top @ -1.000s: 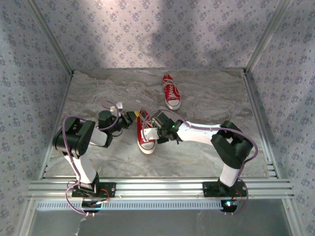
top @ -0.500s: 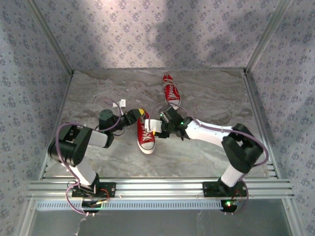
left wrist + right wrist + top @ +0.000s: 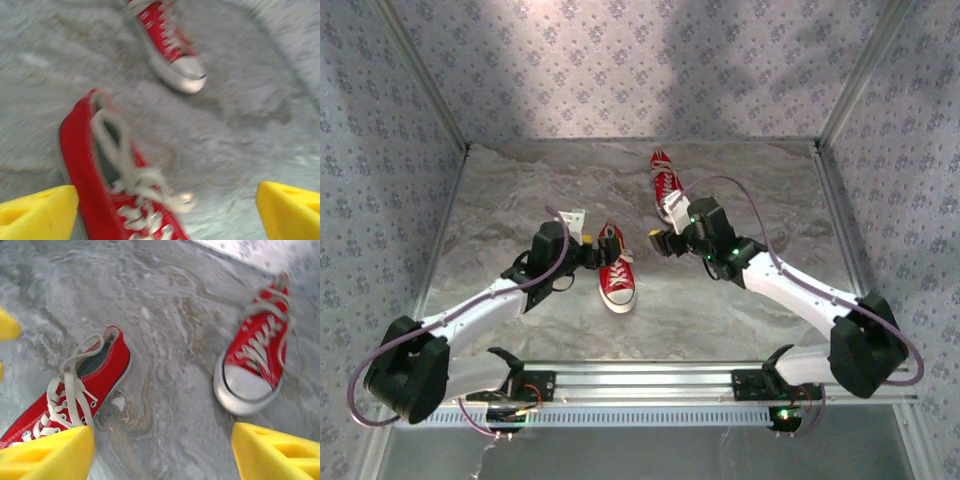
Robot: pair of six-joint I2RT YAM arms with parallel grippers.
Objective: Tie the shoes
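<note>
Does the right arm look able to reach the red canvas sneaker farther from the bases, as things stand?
Probably yes. That red canvas sneaker lies close to the right arm. The arm's jaws stand open and empty, and bare table surface lies between them and the shoe.

Shoes [image 3: 617, 277] red, white laces [image 3: 70, 390]; table [image 3: 520, 190] grey marbled; walls [image 3: 620, 70] floral-patterned.

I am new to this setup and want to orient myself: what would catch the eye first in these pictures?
Bright red against the grey marbled table, the near shoe lies at the middle and the far shoe towards the back, right of centre. The left gripper and the right gripper flank the near shoe, both open, their yellow fingers wide apart.
</note>
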